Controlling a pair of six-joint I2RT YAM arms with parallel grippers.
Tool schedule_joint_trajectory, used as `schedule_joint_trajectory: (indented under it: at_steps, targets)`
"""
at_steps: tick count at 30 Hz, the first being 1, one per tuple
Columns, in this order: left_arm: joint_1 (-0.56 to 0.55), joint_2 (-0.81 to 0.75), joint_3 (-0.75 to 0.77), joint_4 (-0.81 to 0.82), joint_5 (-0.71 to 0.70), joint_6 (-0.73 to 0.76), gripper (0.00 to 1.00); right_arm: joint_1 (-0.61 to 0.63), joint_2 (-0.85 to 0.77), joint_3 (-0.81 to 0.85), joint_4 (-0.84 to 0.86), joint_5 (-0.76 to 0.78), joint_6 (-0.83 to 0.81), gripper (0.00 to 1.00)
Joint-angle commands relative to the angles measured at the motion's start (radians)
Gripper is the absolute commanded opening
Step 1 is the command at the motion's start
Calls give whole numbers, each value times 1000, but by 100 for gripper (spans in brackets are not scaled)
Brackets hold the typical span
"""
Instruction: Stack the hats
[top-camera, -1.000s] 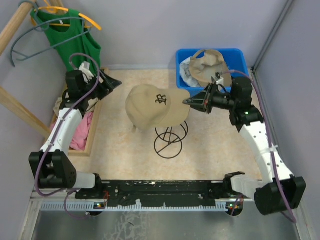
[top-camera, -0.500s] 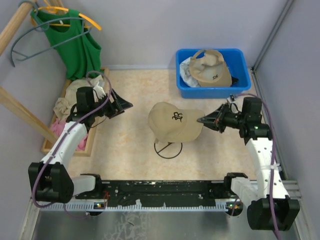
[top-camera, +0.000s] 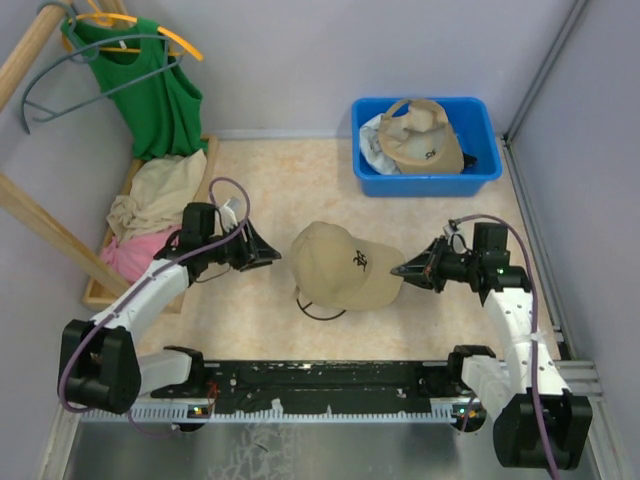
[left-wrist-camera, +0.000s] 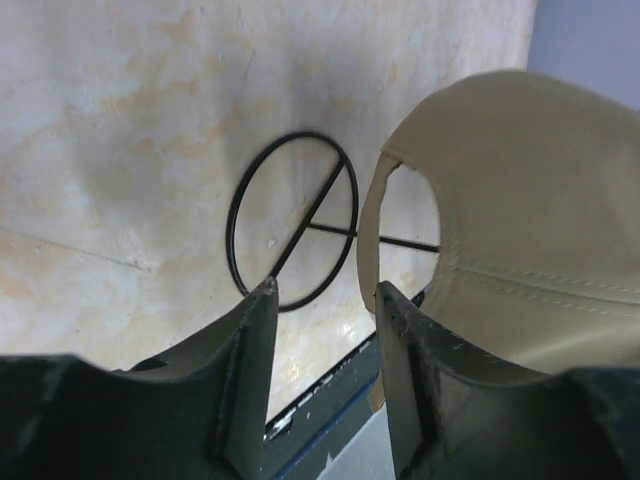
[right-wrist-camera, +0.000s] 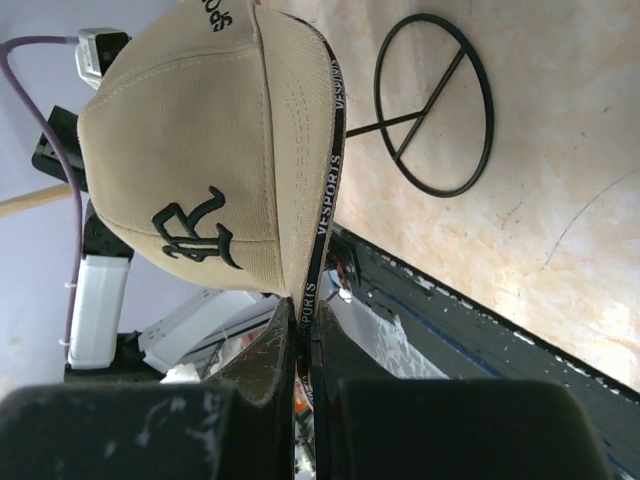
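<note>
Tan cap (top-camera: 345, 265), blue bin (top-camera: 425, 186)

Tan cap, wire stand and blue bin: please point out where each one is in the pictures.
tan cap (top-camera: 328, 256): top view, on the crown, left of the logo.
wire stand (left-wrist-camera: 308, 227): left wrist view, where the wires meet inside the ring.
blue bin (top-camera: 430, 184): top view, on its near wall.

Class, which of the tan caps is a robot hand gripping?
The tan cap at mid-table, over the wire stand: the right hand pinches its brim. The other tan cap lies untouched in the blue bin.
</note>
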Motion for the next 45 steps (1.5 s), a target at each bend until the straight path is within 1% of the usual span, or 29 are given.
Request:
schedule_joint_trajectory:
  at_steps: [1, 5, 8, 14, 19, 23, 27, 30, 35, 36, 37, 38, 40, 42, 45]
  targets:
    - [-36, -8, -64, 41, 42, -29, 46, -2, 4, -20, 59, 60, -46, 0]
    - [-52, 38, -104, 65, 83, -27, 35, -2, 33, -20, 180, 77, 16, 0]
    - [-80, 72, -104, 66, 100, -17, 32, -3, 62, -1, 254, 89, 46, 0]
    - [-138, 168, -101, 63, 76, -9, 28, -2, 136, 44, 333, 117, 52, 0]
    - [-150, 280, -111, 178, 47, -39, 22, -3, 186, 67, 402, 133, 61, 0]
    - [-151, 378, -62, 242, 15, -48, 21, -2, 216, 78, 459, 156, 71, 0]
    - [-151, 480, 23, 251, 2, -36, 21, -2, 266, 96, 506, 171, 67, 0]
    - [-150, 511, 77, 244, -13, -33, 21, -3, 314, 123, 534, 167, 61, 0]
    - [-148, 505, 134, 241, -13, -46, 22, -2, 397, 183, 504, 153, -8, 0]
    - [-148, 504, 144, 237, -13, -45, 23, -2, 409, 190, 495, 152, -19, 4]
    - [-148, 506, 152, 232, -14, -41, 24, -2, 418, 195, 499, 149, -21, 10]
    - [-149, 512, 160, 228, -12, -35, 24, -1, 422, 196, 506, 150, -19, 19]
    - [-148, 521, 172, 221, -11, -30, 25, -2, 425, 198, 520, 153, -16, 28]
    - [-147, 524, 173, 222, -12, -28, 25, -2, 432, 204, 523, 163, -19, 41]
    - [-146, 519, 171, 220, -20, -25, 25, -2, 448, 215, 525, 165, -25, 46]
